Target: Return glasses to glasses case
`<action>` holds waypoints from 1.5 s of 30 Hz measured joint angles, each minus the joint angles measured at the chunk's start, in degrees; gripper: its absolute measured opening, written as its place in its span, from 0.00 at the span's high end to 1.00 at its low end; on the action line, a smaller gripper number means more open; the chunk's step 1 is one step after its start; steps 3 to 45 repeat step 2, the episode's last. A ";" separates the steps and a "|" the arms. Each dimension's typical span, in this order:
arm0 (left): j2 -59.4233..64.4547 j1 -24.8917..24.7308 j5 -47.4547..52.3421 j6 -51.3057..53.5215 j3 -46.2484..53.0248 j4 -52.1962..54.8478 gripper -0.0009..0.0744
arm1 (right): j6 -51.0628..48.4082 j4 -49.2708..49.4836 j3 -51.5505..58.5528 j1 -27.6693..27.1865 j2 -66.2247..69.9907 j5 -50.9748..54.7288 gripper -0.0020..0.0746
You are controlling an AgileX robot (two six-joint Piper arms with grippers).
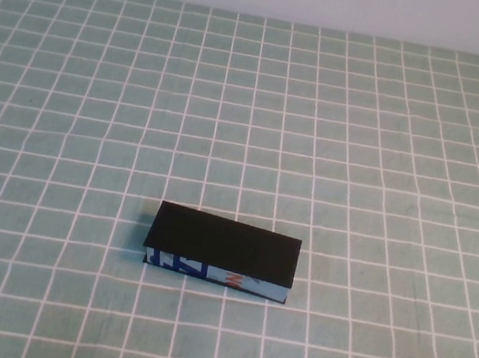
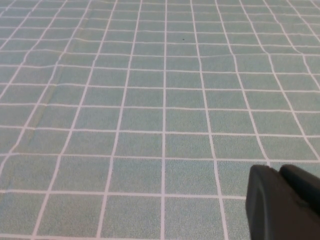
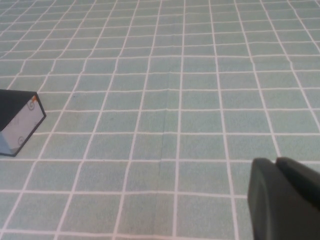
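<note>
high view: glasses case (image 1: 223, 253) lid down, print unreadable; left gripper (image 2: 282, 202) and right gripper (image 3: 285, 200) jaws unclear, over cloth (image 1: 365, 145).

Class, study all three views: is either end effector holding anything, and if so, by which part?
Nothing is held. The glasses case lies closed on the tablecloth, untouched. The left end effector and right end effector show only over bare cloth, out of the high view.

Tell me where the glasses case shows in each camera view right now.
High view: glasses case, lid shut, lower middle of the checked cloth.
Left wrist view: not in it; cloth only.
Right wrist view: one end of the case at the picture's edge.
Shared landmark: the cloth's white grid.
</note>
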 joint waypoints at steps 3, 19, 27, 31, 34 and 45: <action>0.00 0.00 0.00 -0.08 0.00 0.00 0.99 | 0.00 0.00 0.00 0.00 0.00 0.00 0.99; 0.00 0.00 0.00 -0.08 0.00 0.00 0.99 | 0.00 0.00 0.00 0.00 0.00 0.00 0.99; 0.00 0.00 0.00 -0.08 0.00 0.00 0.99 | 0.00 0.00 0.00 0.00 0.00 0.00 0.99; 0.00 0.00 0.00 -0.08 0.00 0.00 0.99 | 0.00 0.00 0.00 0.00 0.00 0.00 0.99; 0.00 0.00 0.00 -0.08 0.00 0.00 0.99 | 0.00 0.00 0.00 0.00 0.00 0.00 0.99; 0.00 0.00 0.00 -0.08 0.00 0.00 0.99 | 0.00 0.00 0.00 0.00 0.00 0.00 0.99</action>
